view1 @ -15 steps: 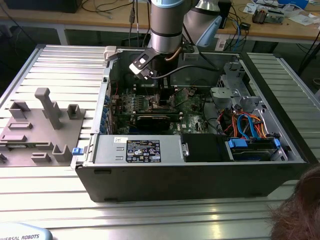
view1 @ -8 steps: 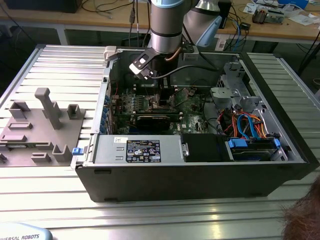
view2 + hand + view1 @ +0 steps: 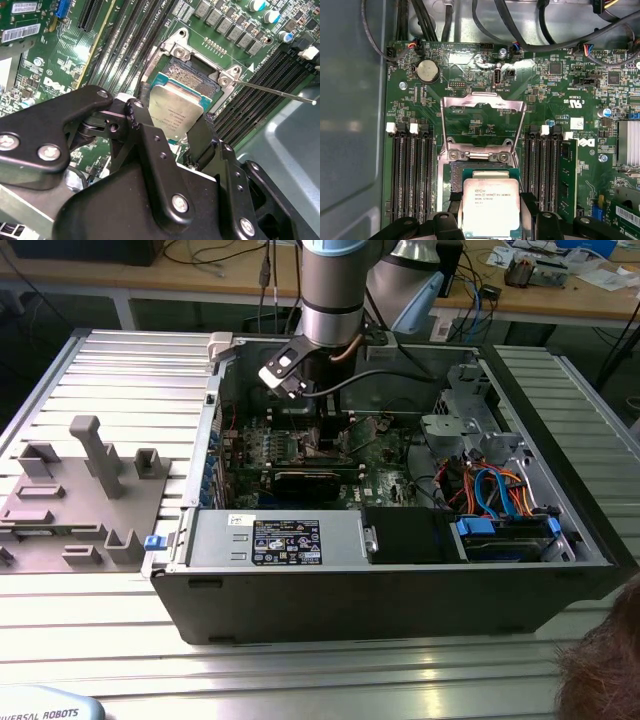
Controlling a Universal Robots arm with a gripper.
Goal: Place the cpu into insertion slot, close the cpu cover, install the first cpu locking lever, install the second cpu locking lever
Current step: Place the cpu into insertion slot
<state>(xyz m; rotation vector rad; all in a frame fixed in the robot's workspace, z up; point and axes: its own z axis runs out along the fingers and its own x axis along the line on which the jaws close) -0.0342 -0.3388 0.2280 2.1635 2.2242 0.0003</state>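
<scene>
Claw (image 3: 172, 125) clamped on the cpu (image 3: 491, 207), which hangs over the insertion slot (image 3: 194, 80) on the motherboard (image 3: 555, 100), between the memory slots (image 3: 412, 170); cpu cover (image 3: 484, 122) stands open. Seating probably goes best with the chip level, edges squared to the socket, lowered straight.

The arm (image 3: 332, 290) comes straight down in the exterior view, with its wrist vertical. Its pincer (image 3: 172, 120) points downward. In both wrist views its two black fingers (image 3: 200, 137) are drawn in against opposite edges of the cpu (image 3: 491, 207), gripping it.
</scene>
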